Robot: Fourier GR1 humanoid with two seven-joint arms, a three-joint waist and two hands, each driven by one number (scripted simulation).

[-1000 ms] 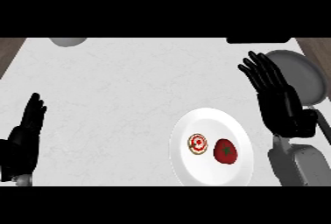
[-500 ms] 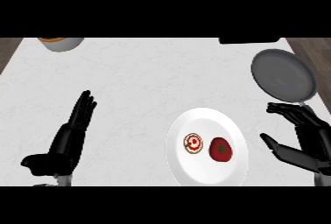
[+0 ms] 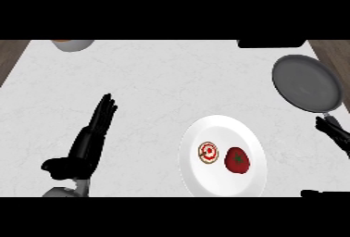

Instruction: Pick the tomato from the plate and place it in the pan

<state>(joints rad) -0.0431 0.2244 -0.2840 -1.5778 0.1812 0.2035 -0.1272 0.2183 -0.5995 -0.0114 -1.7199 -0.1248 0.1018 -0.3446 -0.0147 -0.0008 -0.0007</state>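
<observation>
A red tomato (image 3: 237, 160) lies on the right half of a white plate (image 3: 222, 129) at the lower right of the counter. Beside it on the plate sits a small round red-and-white piece (image 3: 209, 152). The grey pan (image 3: 305, 82) lies at the far right, its handle pointing down toward my right hand (image 3: 334, 132). Only a few fingers of that hand show at the right edge, right of the plate and apart from the tomato. My left hand (image 3: 87, 143) rests open at the lower left, fingers straight and pointing up.
A bowl (image 3: 71, 44) stands at the back left edge of the counter. A dark object (image 3: 271, 43) sits at the back right. Dark wooden strips border the white counter on both sides.
My right hand has pulled back down and to the right, now mostly out of view. The left hand has shifted rightward into view, and the pan shows fully.
</observation>
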